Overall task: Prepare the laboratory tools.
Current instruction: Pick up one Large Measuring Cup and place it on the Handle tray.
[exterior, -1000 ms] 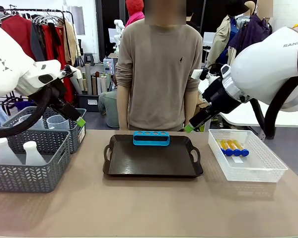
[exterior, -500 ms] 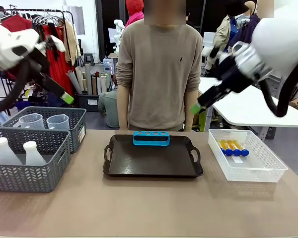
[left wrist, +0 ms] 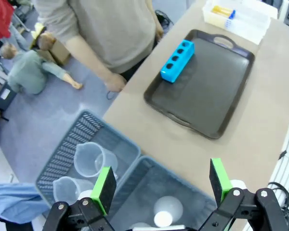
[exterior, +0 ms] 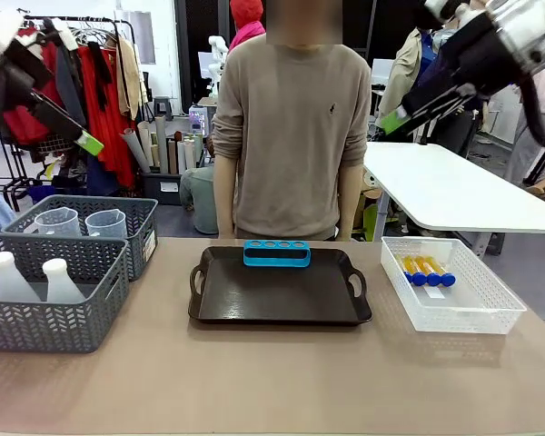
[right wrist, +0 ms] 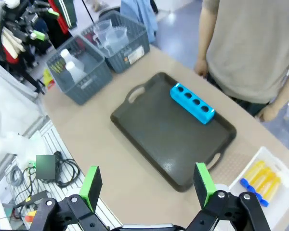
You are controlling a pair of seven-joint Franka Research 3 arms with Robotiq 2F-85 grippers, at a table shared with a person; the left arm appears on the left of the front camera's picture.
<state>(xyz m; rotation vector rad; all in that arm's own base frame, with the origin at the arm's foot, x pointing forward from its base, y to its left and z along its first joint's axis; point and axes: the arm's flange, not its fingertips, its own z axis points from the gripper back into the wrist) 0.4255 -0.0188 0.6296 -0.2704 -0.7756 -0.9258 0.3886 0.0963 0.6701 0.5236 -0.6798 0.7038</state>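
Coats on a rail [exterior: 91,54] hang behind the person [exterior: 291,127] across the brown table [exterior: 254,381]. A dark tray [exterior: 282,295] sits mid-table, with a blue rack [exterior: 277,252] at its far edge. The tubes [exterior: 425,270] lie in the white basket [exterior: 495,313] on the right. On the left, two beakers [exterior: 59,222] stand in the far grey basket [exterior: 141,238] and two flasks [exterior: 9,278] in the near grey basket [exterior: 50,322]. The left gripper [left wrist: 160,167] hangs high over the grey baskets, fingers spread wide. The right gripper [right wrist: 147,168] hangs high on the right, spread wide too.
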